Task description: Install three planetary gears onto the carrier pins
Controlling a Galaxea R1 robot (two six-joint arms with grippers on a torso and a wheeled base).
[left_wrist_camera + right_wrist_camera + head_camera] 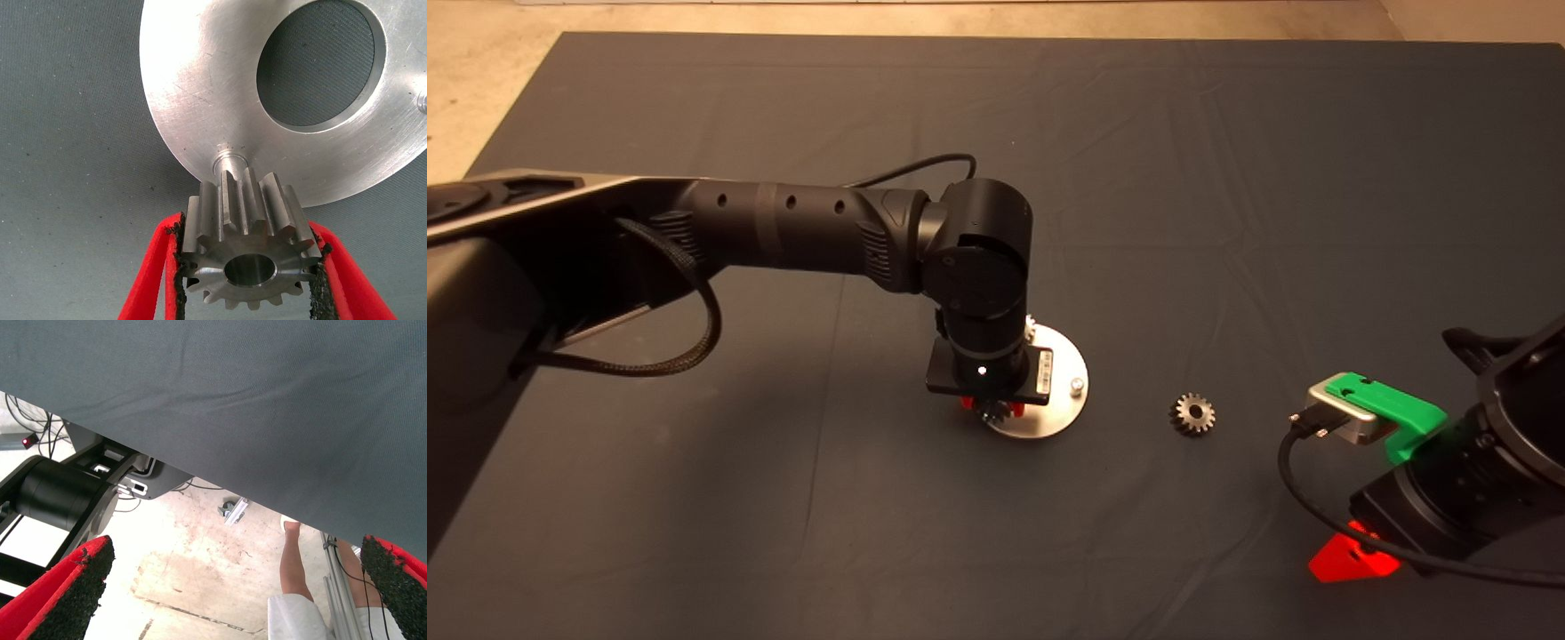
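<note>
The left gripper (248, 267) pinches one of the planetary gears (248, 240) between its black pads (175, 263), the bore facing the wrist camera and the teeth pressed against both pads. Just past the held gear stands one of the carrier pins (230, 162), a short stud near the rim of the round metal disc (200, 93); the gear hangs close over it and looks not yet slid onto it. Farther along the disc from the gripper lies its large central hole, with the dark mat (783, 498) showing through. In the head view the left arm's wrist covers much of the disc, and another pin (1077, 386) stands clear on the disc's far side from the gripper. A second gear (1192, 414) lies flat on the mat, well apart from the left gripper, between the disc and the right gripper (1347, 558). The right gripper waits at the mat's edge with fingers (67, 600) spread wide and nothing between them; beyond them the floor and a person's leg (293, 560) show.
</note>
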